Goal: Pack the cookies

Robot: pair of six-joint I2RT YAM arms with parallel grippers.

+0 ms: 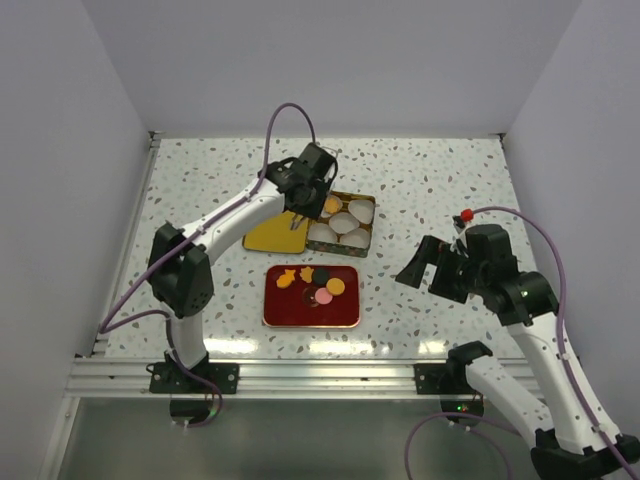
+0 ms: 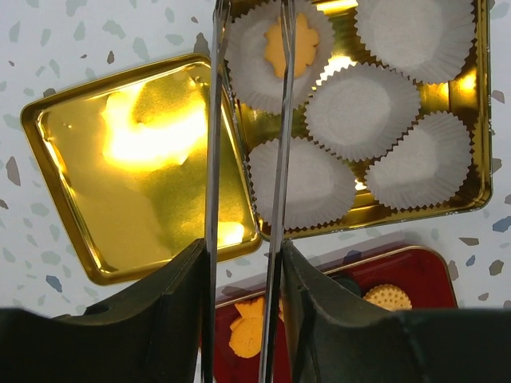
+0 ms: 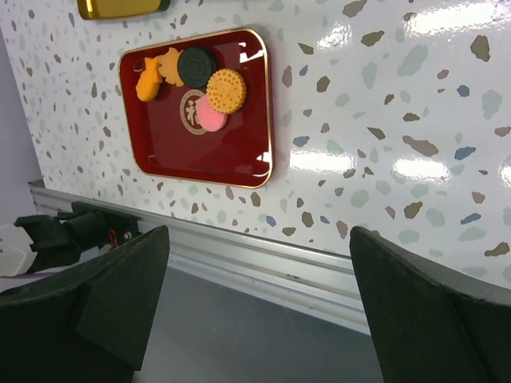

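Several cookies lie on a red tray [image 1: 300,313]: an orange fish shape [image 3: 147,80], an orange flower shape [image 3: 169,65], a dark brown disc [image 3: 196,66], a yellow disc [image 3: 226,90] and a pink disc [image 3: 211,117]. One orange cookie [image 2: 291,44] sits in a white paper cup inside the gold tin [image 2: 473,190]. My left gripper [image 2: 243,263] is partly open around metal tongs [image 2: 281,159]. The tong blades stand apart, reaching over the tin's left cups. My right gripper [image 3: 259,303] hangs open and empty over the table, right of the tray.
The tin's gold lid [image 2: 144,159] lies face up just left of the tin [image 1: 370,240]. Several white paper cups [image 2: 363,108] fill the tin. An aluminium rail [image 3: 263,255] runs along the table's near edge.
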